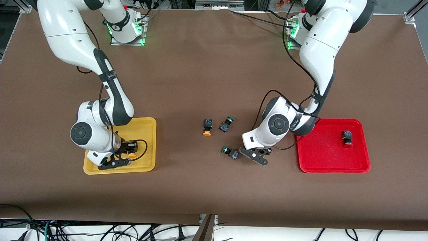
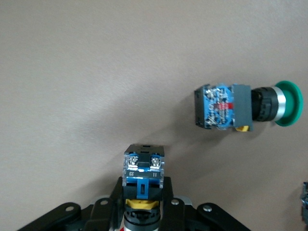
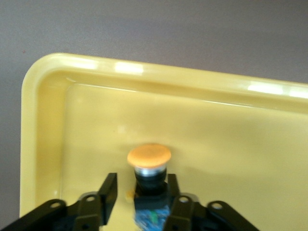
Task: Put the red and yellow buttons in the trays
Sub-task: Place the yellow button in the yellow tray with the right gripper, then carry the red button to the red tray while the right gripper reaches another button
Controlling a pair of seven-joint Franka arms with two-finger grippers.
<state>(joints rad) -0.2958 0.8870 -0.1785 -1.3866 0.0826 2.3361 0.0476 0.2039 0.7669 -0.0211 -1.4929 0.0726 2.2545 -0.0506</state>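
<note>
We see the left gripper [image 2: 143, 202] clamped on a switch [image 2: 143, 171] beside the green-capped one [image 2: 248, 106] — the right gripper [image 3: 139, 195], partly open, straddles an orange-capped button [image 3: 149, 166] in the yellow tray [image 3: 86, 65].

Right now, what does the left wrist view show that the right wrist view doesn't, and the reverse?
Only the left wrist view: the left gripper shut on a blue-bodied button whose cap is hidden, and a green-capped button lying on its side on the bare table.
Only the right wrist view: the right gripper, jaws slightly apart, around an orange-capped button inside the yellow tray.
Both: the arm's own gripper at a button, plus some brown table. Neither shows the red tray.
</note>
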